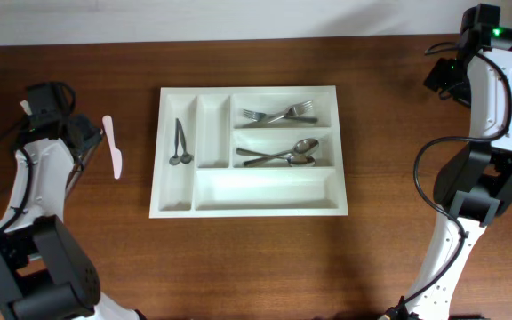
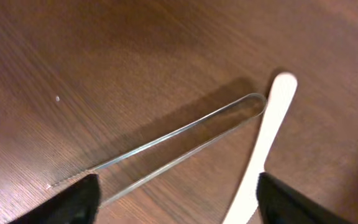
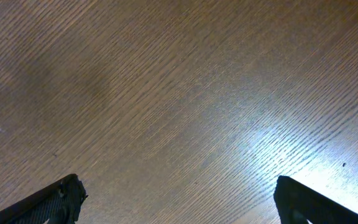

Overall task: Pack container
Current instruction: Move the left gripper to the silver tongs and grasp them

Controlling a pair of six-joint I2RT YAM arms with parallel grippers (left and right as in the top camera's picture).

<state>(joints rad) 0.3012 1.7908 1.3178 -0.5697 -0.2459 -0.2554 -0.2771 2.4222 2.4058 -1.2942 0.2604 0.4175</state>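
The white five-compartment container lies mid-table. Its left narrow slot holds two small spoons, its top right slot holds forks, and the slot below holds spoons. A white plastic knife lies on the table left of the container and also shows in the left wrist view, beside metal tongs. My left gripper is open just above them, holding nothing. My right gripper is open and empty over bare wood at the far right.
The second narrow slot and the long bottom slot of the container hold nothing. The brown wooden table ends at a white wall along the far edge. Cables hang by both arms.
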